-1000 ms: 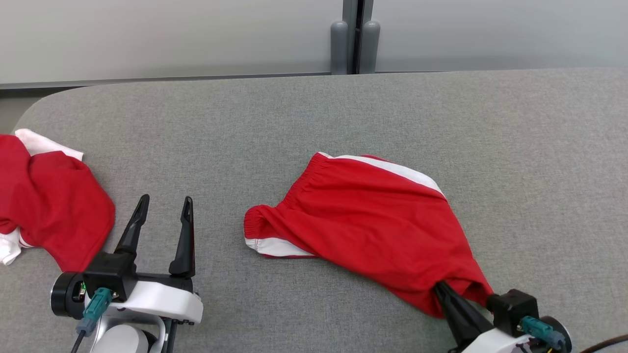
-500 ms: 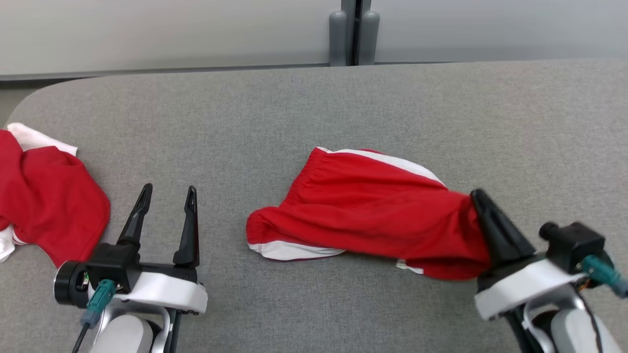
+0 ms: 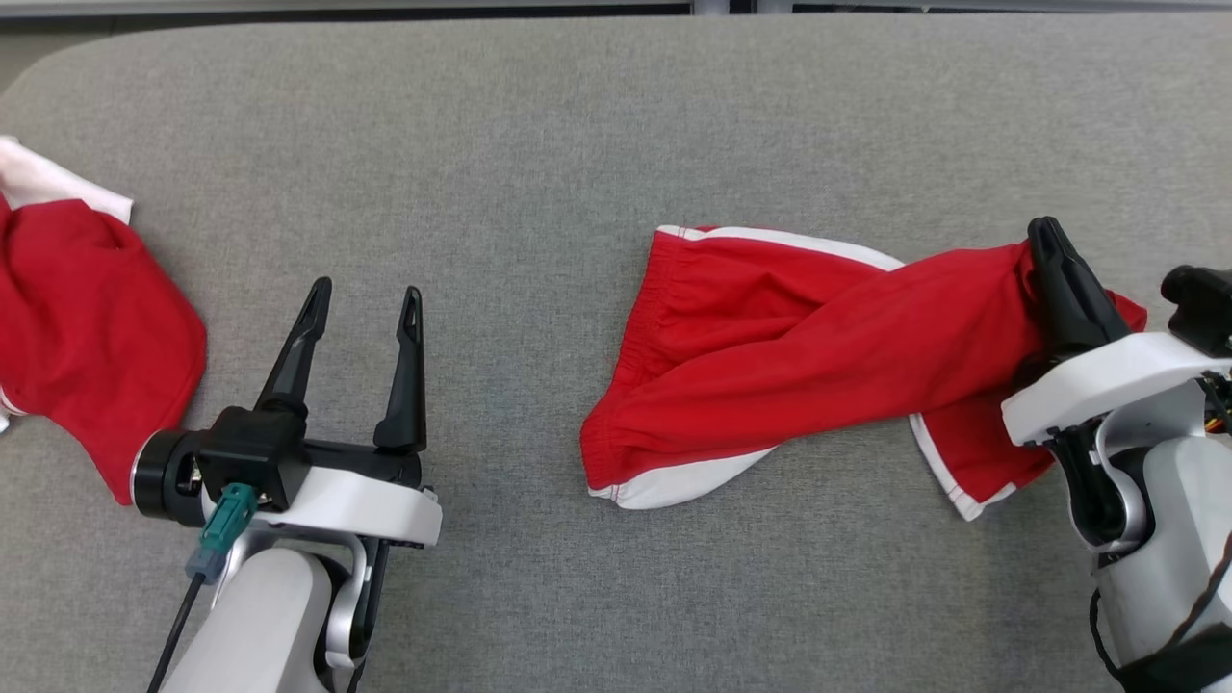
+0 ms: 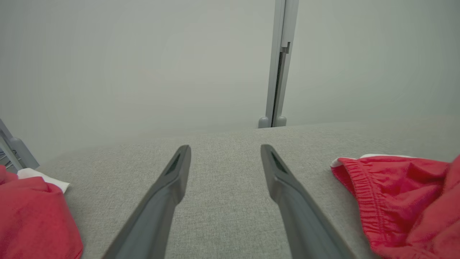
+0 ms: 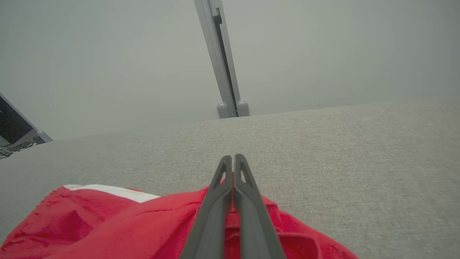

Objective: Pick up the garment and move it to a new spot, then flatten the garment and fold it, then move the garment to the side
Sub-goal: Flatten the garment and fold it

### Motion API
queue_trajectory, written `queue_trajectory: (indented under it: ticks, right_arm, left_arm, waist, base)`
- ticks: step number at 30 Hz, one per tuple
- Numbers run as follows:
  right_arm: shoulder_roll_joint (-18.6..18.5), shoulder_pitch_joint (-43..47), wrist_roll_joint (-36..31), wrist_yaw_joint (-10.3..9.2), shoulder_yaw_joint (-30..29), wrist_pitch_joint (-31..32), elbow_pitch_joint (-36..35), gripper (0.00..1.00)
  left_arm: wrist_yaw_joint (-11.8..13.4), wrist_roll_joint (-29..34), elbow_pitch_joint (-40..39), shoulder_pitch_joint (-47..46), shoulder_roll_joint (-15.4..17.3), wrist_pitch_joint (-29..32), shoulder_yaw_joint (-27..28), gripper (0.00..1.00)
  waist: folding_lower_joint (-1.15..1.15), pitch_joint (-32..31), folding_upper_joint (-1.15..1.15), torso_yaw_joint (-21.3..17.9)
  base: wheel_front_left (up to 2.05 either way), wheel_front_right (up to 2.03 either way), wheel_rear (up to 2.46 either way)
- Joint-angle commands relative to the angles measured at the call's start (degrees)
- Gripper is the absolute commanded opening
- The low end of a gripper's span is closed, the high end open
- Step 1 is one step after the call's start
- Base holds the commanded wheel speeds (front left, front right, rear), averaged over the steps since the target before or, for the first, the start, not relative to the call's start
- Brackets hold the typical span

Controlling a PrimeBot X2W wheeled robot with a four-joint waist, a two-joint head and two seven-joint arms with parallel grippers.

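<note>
Probably the moving step: right gripper [image 3: 1046, 231] clenched on the shorts [image 3: 789, 332], cloth trailing left of its jaws. The left gripper [image 3: 367, 289], spread and empty, should next take the waistband [image 3: 667, 294].

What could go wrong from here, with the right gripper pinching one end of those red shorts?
1. The right gripper holds the red shorts by a single pinch at one leg; the fabric could slip out.
2. The shorts lie twisted, one leg drawn across the body, so dragging may bunch them further.
3. The left gripper stands open between the shorts and a second red garment; it might grab the wrong one.
</note>
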Motion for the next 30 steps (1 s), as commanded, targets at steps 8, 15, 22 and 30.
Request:
queue_trajectory:
  ticks: [8,15,22,30]
  right_arm:
    - [-2.0,-3.0,1.0,0.0,2.8,-7.5,4.6,1.0]
    - [-4.1,-0.2,-0.1,0.0,3.4,-11.4,0.3,1.0]
    - [-4.4,7.7,-2.8,0.0,2.3,-11.1,-7.6,1.0]
    - [-0.9,19.0,-4.7,0.0,1.0,-6.6,-14.9,1.0]
  left_arm:
    - [-1.0,2.0,0.4,-1.4,-1.0,-0.3,1.9,1.0]
    - [-1.7,2.8,0.3,0.3,-1.2,-0.3,3.5,1.0]
    - [-2.4,3.2,0.5,2.6,-1.7,-0.3,4.8,1.0]
    - [-3.0,3.6,1.3,5.4,-1.5,-0.2,5.4,1.0]
  waist:
    - [0.0,0.7,0.0,-0.1]
    - [0.0,-1.9,0.0,-1.2]
    - [0.0,-5.7,0.0,-1.8]
    - [0.0,-9.4,0.0,-2.8]
  base:
    - [0.0,0.0,0.0]
    - [0.0,0.0,0.0]
    - [0.0,0.0,0.0]
    - [0.0,0.0,0.0]
